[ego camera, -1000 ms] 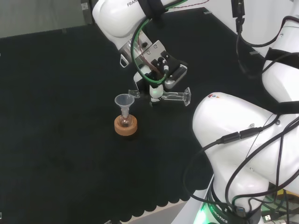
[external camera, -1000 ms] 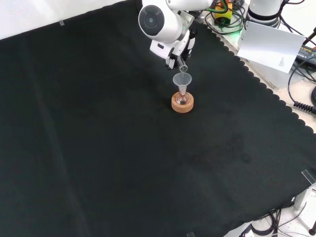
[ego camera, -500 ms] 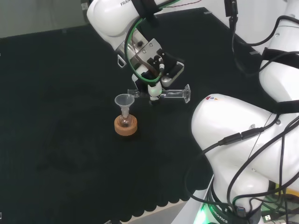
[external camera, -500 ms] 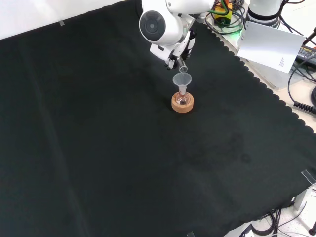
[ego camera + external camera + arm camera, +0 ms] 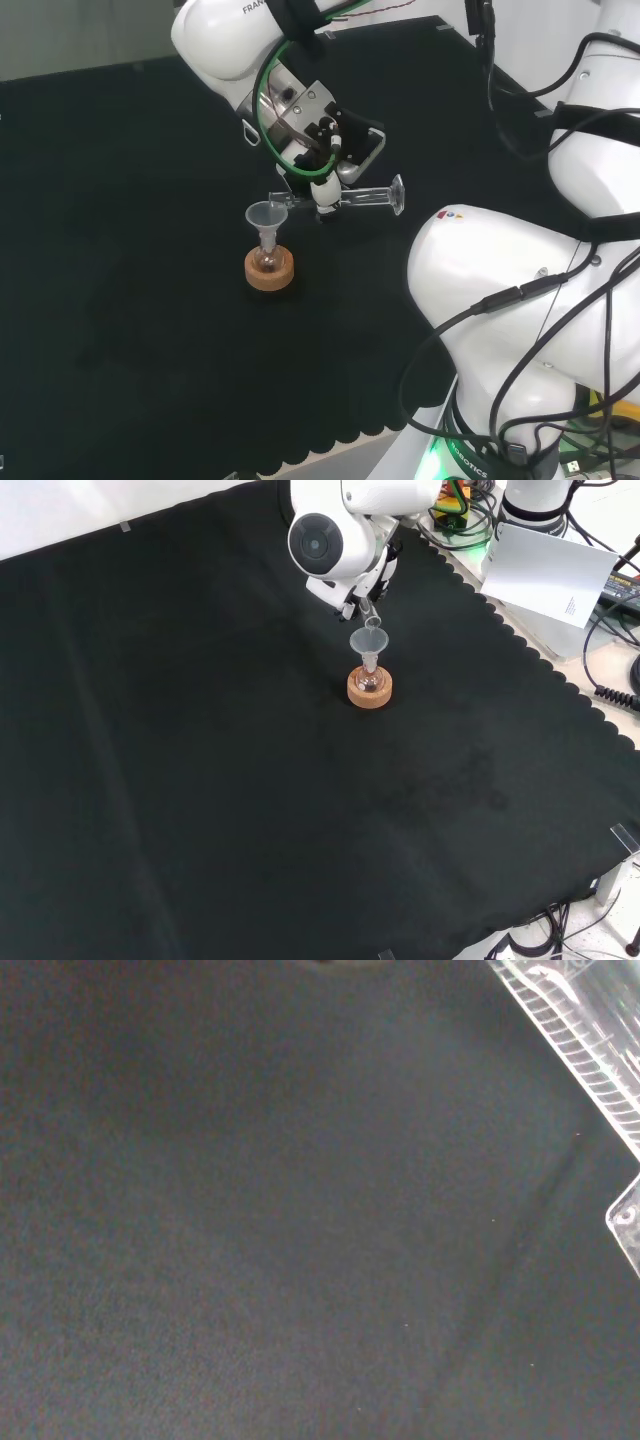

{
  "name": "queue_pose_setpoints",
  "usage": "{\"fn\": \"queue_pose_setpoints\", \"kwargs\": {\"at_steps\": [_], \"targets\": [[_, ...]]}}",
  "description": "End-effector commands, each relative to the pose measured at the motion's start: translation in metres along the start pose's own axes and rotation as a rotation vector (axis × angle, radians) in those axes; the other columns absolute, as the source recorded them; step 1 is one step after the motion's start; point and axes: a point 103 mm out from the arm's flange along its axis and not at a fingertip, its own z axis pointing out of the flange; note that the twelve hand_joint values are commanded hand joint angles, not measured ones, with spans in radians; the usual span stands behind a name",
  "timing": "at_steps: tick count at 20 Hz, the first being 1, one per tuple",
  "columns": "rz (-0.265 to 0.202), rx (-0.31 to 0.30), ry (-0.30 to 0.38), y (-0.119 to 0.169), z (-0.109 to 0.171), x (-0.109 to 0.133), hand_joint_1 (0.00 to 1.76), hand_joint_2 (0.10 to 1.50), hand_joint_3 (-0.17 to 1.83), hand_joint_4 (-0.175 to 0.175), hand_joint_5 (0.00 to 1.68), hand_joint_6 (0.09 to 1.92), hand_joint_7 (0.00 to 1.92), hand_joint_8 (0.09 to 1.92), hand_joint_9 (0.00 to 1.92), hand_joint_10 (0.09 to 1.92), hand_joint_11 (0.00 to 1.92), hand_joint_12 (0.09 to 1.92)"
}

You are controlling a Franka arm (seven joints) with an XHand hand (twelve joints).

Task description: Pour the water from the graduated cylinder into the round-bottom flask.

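In the head view the hand (image 5: 328, 160) is shut on a clear graduated cylinder (image 5: 365, 197). The cylinder lies about level, its foot to the right a little higher than its mouth. The mouth sits just over the rim of a clear funnel (image 5: 265, 214). The funnel stands in a small round-bottom flask (image 5: 267, 259) on a cork ring (image 5: 269, 273). In the front view the cylinder's mouth (image 5: 371, 619) hangs right above the funnel (image 5: 369, 642), flask (image 5: 370, 679) and cork ring (image 5: 369, 692). The wrist view has the cylinder's scale (image 5: 590, 1045) close by. I cannot tell whether water is flowing.
The arm's white links (image 5: 520, 290) stand at the right of the head view. A white link with a round grey cap (image 5: 320, 542) covers most of the hand in the front view. Black cloth (image 5: 200, 780) spreads around the stand. Its scalloped edge (image 5: 540, 670) runs along the right.
The hand has turned further, and the cylinder's foot has risen from slightly below its mouth to slightly above it. The mouth stays over the funnel. Flask and stand have not moved.
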Motion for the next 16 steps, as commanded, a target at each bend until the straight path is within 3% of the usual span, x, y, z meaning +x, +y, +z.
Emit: {"fn": "queue_pose_setpoints", "kwargs": {"at_steps": [1,16], "targets": [[0.022,0.033,-0.022,-0.0002,-0.0022,-0.0002,1.26,1.11,0.0,-0.175,0.98,1.0,1.02,0.98,1.39,0.11,1.2,0.77],[0.053,0.061,-0.051,-0.0027,-0.004,-0.0016,1.26,1.11,0.0,-0.175,0.98,1.01,1.01,0.98,1.4,0.11,1.2,0.76]]}}
